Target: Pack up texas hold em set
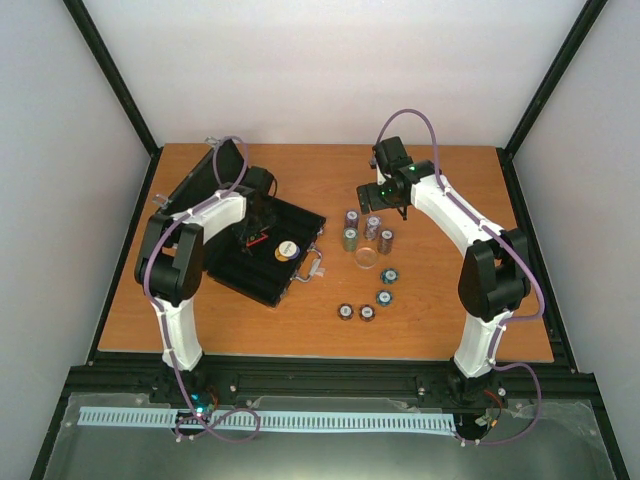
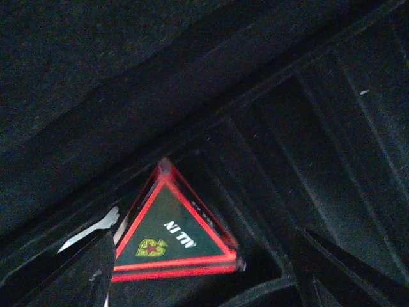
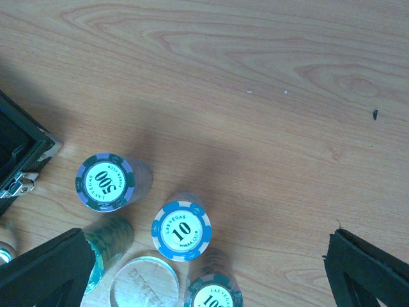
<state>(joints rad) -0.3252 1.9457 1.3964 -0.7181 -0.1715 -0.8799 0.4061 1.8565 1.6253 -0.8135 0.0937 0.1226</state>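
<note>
The table point(image 1: 450, 330) carries the black case point(image 1: 290, 215) on its left half, lid raised. The left gripper point(image 2: 204, 243) is lowered into the case base, jaws released. The right gripper point(image 3: 206, 243) hangs over the poker-chip stacks point(image 1: 351, 238) right of the case, jaws spread, empty. A clear dealer disc point(image 3: 144, 283) lies among the stacks. The triangular token point(image 2: 176, 233) lies in a case compartment between the left fingers, ungripped.

The case point(image 1: 262, 280) lies open on the left of the table point(image 1: 450, 320), with the triangular token point(image 2: 176, 233) inside it. Chip stacks point(image 1: 350, 239) stand to its right, and loose chips point(image 1: 345, 312) lie nearer.
</note>
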